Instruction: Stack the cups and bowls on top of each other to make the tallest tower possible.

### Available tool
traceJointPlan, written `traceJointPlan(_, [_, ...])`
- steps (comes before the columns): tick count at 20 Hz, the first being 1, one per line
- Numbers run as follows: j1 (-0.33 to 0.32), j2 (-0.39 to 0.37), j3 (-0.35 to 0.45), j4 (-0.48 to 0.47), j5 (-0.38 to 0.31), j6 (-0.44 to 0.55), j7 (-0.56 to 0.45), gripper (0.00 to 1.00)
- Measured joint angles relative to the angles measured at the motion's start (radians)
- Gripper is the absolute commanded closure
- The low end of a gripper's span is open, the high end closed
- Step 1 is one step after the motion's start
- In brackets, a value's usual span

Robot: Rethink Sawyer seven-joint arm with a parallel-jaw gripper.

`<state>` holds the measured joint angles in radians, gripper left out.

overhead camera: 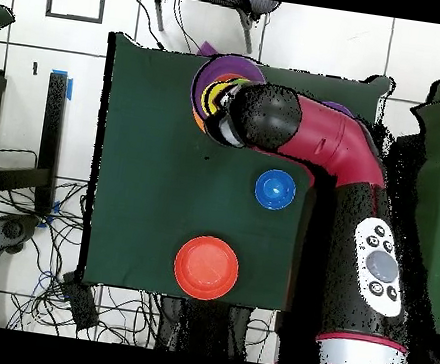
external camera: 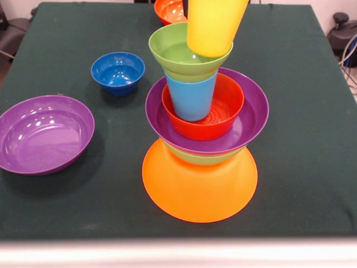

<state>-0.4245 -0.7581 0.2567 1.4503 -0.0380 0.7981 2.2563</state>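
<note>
Standing near the front edge of the green table (external camera: 312, 84), the tower (external camera: 203, 128) rises from a big upturned orange bowl (external camera: 199, 187); on it sit a green bowl (external camera: 203, 158) showing only as a rim, a wide purple bowl (external camera: 254, 120), a red-orange bowl (external camera: 226, 114), an upright light blue cup (external camera: 191, 97) and a second green bowl (external camera: 181, 56) seated on the cup's mouth. Yellow cup (external camera: 213, 25) hangs tilted, its lower end inside that top green bowl, upper end cut off by the top edge; contact with the bowl cannot be judged. Front view shows the stack's layers, plus a loose purple bowl (external camera: 44, 134) at left, a small dark blue bowl (external camera: 117, 71) behind it and a red-orange bowl (external camera: 170, 10) at the far edge. Overhead view alone shows the red and black arm (overhead camera: 351, 178) reaching over the tower, hiding most of it. Gripper itself is partly seen in the overhead view, clamped on the yellow cup
</note>
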Motion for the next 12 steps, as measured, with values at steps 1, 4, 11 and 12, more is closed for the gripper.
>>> traceJointPlan(1, [0.0, 0.0, 0.0, -0.001, 0.0, 0.0, 0.0, 1.0])
traceJointPlan(4, [-0.001, 0.0, 0.0, -0.003, 0.0, 0.0, 0.0, 1.0])
traceJointPlan(11, [-0.005, 0.001, 0.0, -0.003, 0.0, 0.0, 0.0, 1.0])
traceJointPlan(12, [-0.006, 0.001, 0.0, -0.003, 0.0, 0.0, 0.0, 1.0])
